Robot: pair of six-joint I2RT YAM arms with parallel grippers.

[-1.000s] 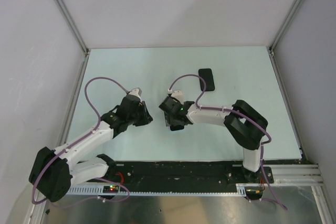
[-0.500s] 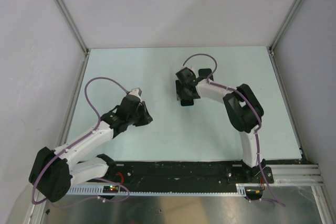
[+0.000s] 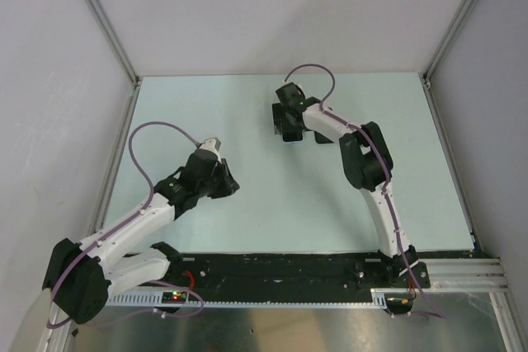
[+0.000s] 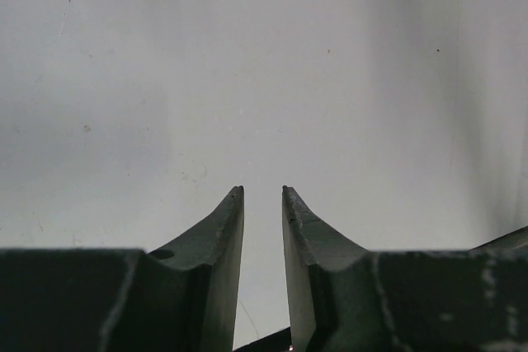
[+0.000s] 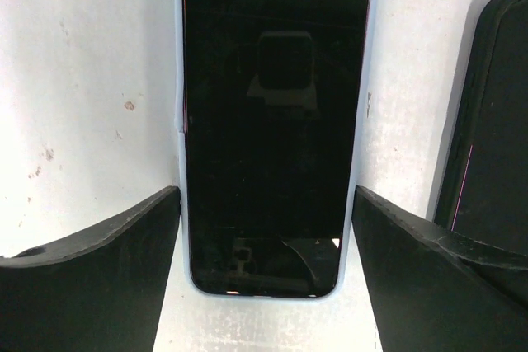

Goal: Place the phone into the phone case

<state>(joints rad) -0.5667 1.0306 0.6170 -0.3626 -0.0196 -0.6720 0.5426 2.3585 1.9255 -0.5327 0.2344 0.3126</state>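
Observation:
The phone (image 5: 275, 121), with a black screen and a pale blue rim, is between the fingers of my right gripper (image 5: 266, 191). The fingers press on its two long edges at its lower half. The black phone case (image 5: 495, 129) lies just to its right on the white table, cut off by the frame edge. In the top view my right gripper (image 3: 285, 128) is at the far middle of the table, and the arm hides most of the case. My left gripper (image 3: 226, 182) hovers over bare table at the left, jaws almost together and empty (image 4: 262, 191).
The pale table (image 3: 206, 113) is bounded by grey walls and metal posts at the back and sides. A black strip (image 3: 289, 265) with the arm bases runs along the near edge. Purple cables loop over both arms.
My right arm has swung from the table's middle to the far middle, carrying the phone up beside the case. My left arm has hardly moved.

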